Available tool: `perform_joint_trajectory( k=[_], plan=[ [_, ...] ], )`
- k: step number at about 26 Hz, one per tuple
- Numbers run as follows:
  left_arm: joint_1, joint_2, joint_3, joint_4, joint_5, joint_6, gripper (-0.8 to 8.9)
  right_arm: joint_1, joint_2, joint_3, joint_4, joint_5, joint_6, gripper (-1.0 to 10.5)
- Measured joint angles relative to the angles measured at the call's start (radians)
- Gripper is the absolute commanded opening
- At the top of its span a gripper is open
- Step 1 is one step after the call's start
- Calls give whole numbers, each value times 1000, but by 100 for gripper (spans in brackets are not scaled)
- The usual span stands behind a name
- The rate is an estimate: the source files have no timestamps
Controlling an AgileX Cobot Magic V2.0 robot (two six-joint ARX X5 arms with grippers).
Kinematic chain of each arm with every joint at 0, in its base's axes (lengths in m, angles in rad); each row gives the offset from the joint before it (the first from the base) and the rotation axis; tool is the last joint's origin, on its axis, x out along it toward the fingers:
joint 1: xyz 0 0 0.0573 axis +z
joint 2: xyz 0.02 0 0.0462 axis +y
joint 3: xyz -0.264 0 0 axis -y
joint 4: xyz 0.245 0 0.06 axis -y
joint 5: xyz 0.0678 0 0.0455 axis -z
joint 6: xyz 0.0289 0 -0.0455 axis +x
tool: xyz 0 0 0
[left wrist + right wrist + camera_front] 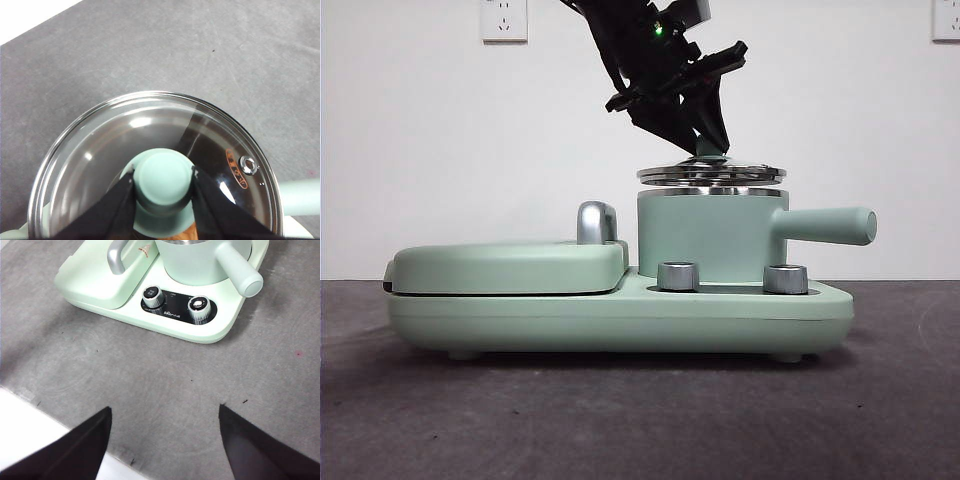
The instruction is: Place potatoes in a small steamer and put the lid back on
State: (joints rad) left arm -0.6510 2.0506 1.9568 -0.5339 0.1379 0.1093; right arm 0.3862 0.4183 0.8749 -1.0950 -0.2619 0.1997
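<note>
My left gripper (705,140) comes down from above and is shut on the mint-green knob (163,182) of the lid (712,175). The clear glass lid (100,150) lies level right over the steel rim of the small steamer (710,235). Only a thin line separates them, and I cannot tell if they touch. Through the glass a sliver of orange-brown potato (179,233) shows inside the pot. The steamer's stubby handle (825,225) points right. My right gripper (165,440) hangs open over the grey table in front of the appliance, holding nothing.
The steamer stands on a mint-green cooker base (620,315) with two chrome dials (678,276) (785,278). A flat green griddle cover (510,265) with a chrome handle (597,222) takes up the base's left half. A white wall stands behind.
</note>
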Motion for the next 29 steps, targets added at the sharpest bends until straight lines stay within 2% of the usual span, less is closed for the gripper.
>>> perform_joint_trajectory(
  k=[24, 29],
  plan=[
    [0, 25, 2, -19, 22, 1, 41, 0, 0, 0, 0, 0, 0, 335],
    [0, 26, 8, -31, 26, -38, 304, 0, 0, 0, 0, 0, 0, 335]
  ],
)
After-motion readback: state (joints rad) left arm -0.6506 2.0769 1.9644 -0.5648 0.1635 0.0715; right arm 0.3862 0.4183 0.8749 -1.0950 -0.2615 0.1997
